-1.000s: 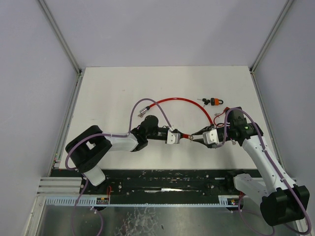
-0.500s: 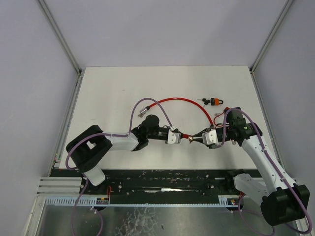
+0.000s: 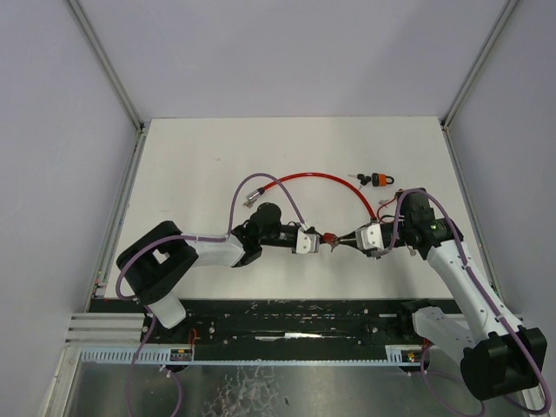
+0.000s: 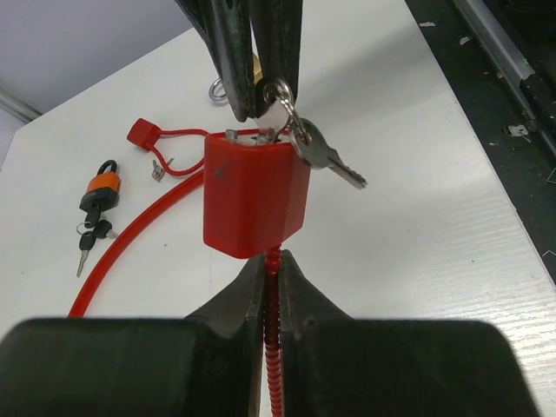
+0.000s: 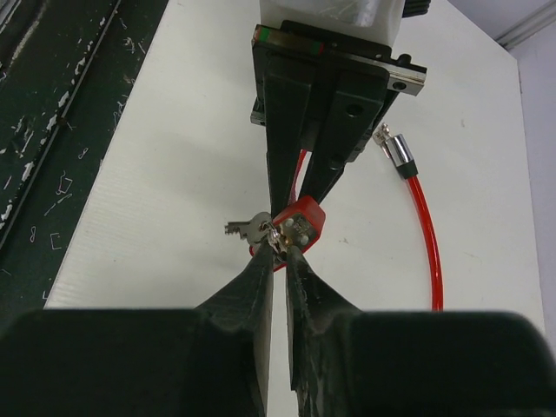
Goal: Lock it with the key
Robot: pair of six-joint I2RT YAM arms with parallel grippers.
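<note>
Centre frame, our left tool [image 4: 271, 259] pinches the red cable [image 4: 274, 347] under the lock [image 4: 254, 204], steadying it so the right tool [image 4: 265, 100], pinching the key [image 4: 274, 117], can turn.

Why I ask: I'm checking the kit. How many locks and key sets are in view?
Locks: at least 4 (red lock, orange padlock, brass padlock, thick red cable lock)
Key sets: at least 4 (red lock's keys, orange padlock's keys, small keys by the thin red cable, thick cable lock's key)
Total: at least 8
</note>
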